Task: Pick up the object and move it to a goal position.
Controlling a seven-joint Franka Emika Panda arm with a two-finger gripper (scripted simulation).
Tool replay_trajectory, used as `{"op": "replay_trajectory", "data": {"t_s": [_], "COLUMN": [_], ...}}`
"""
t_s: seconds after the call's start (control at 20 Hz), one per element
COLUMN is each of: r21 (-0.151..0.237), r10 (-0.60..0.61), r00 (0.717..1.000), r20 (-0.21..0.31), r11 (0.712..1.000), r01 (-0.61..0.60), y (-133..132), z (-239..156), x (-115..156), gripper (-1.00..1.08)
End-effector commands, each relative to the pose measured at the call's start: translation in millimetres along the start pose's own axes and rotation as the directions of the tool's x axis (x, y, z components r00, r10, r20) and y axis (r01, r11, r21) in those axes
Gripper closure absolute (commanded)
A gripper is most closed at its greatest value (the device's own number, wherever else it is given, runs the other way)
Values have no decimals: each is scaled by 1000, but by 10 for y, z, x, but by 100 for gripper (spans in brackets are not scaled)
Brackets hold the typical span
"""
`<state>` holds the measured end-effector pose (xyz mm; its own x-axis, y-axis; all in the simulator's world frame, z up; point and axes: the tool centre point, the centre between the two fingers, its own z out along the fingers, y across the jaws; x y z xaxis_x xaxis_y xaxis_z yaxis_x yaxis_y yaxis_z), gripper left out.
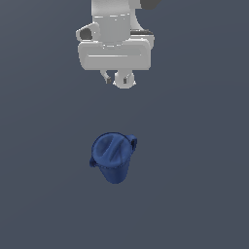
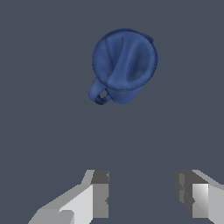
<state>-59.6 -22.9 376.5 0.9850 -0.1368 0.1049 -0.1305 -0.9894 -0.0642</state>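
Below pincer (image 2: pixel 142 194), tapered matte mug (image 1: pixel 113 156)

No text, label, brand, number or sign can be read in either view.

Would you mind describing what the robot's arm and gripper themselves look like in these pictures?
The arm is glossy white with rounded casings and a dark joint patch near the top. A boxy, wide white hand body sits below it. The gripper has two blocky light-grey fingers with darker grey inner pads. No cables, markings or labels are visible in either view.
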Motion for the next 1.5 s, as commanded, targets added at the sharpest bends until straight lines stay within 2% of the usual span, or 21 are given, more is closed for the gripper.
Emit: {"op": "replay_trajectory", "data": {"t_s": [0.0,0.35,0.8,1.15,1.45], "r21": [17,66,110,127,128], "r10": [33,139,257,332,387], "r00": [999,980,930,883,842], "r20": [-36,-145,-262,-332,-375], "r11": [999,989,966,943,922], "r01": [-33,-130,-235,-307,-366], "y": [-34,-168,-424,-689,-942], "z": [-197,-816,-1465,-1772,-1858], "x": [27,69,52,31,45], "gripper": [-20,-20,-20,-20,-20]}}
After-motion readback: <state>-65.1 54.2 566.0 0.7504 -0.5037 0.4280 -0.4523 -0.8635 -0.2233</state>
